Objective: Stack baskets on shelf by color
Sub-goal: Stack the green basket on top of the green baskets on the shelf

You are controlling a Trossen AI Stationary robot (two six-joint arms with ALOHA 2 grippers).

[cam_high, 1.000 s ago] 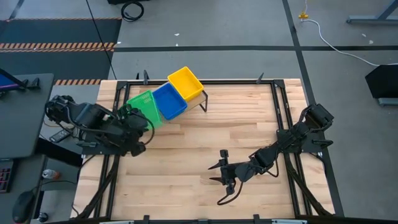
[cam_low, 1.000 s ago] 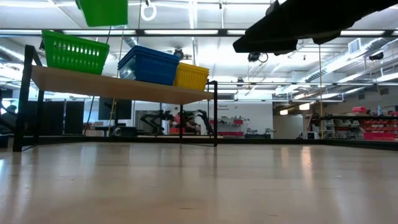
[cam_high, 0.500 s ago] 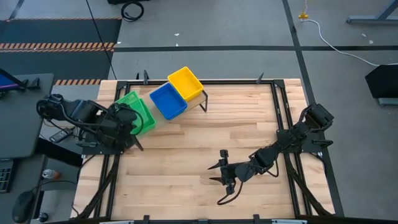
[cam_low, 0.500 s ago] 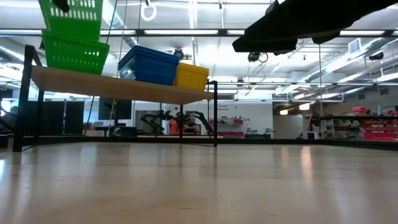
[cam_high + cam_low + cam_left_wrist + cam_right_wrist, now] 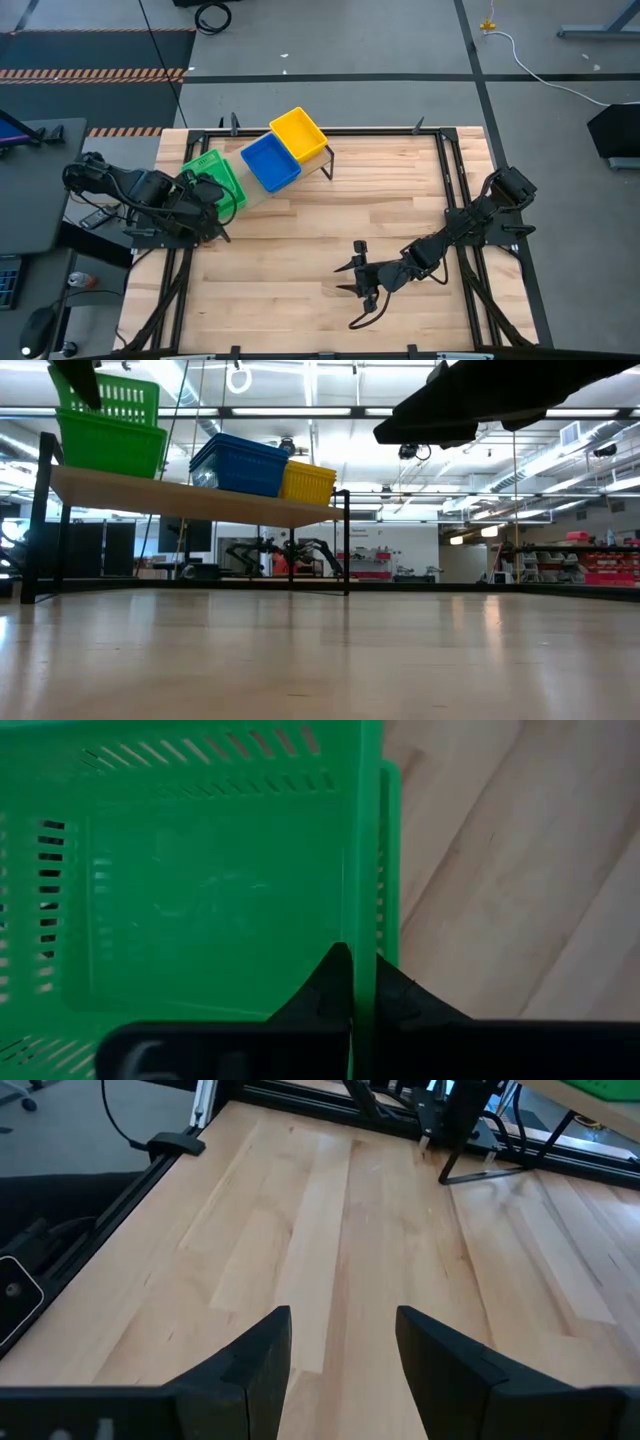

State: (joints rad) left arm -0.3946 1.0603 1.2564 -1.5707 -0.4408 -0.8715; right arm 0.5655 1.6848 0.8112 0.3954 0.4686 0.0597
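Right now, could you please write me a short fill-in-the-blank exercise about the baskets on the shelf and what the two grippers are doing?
1. The left gripper is shut on the wall of a ____ basket.
2. On the shelf, the blue stack sits between the green stack and the ____ one.
3. The right gripper hangs over the bare tabletop with its fingers ____.

Missing words: green; yellow; open

A white cable [image 5: 540,65] crosses the grey floor [image 5: 400,60] beyond the slatted wooden tabletop [image 5: 310,230].
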